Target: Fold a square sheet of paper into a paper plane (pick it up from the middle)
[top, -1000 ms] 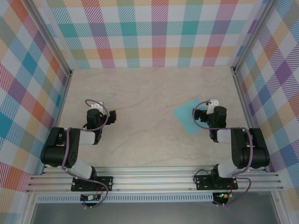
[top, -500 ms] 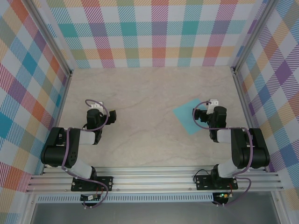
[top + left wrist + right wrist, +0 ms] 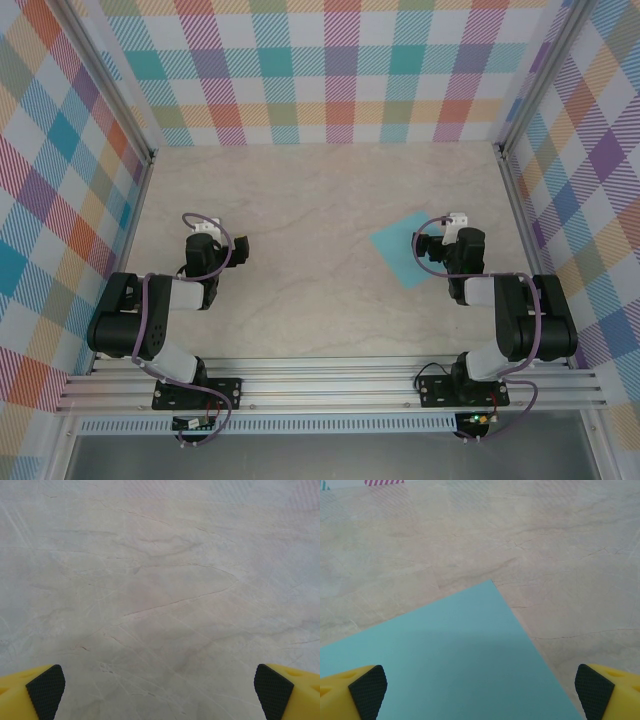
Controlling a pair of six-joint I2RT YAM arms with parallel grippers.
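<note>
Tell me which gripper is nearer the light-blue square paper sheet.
Right. The right gripper hangs open over the light-blue paper sheet; the left gripper hangs open above the beige table, far to the sheet's left.

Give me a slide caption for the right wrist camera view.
Open right gripper poised above the flat, unfolded square sheet of paper on the marble-patterned table.

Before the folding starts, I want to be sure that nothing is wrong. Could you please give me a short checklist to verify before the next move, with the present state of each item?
1. Right pincer open, holding nothing: ok.
2. Left pincer open, holding nothing: ok.
3. Square sheet of paper flat on the table, no fold: ok.
4. Right pincer above the sheet: ok.
5. Right pincer centred over the sheet's middle: not ok.
6. Left pincer near the sheet: not ok, it is over bare table.
</note>
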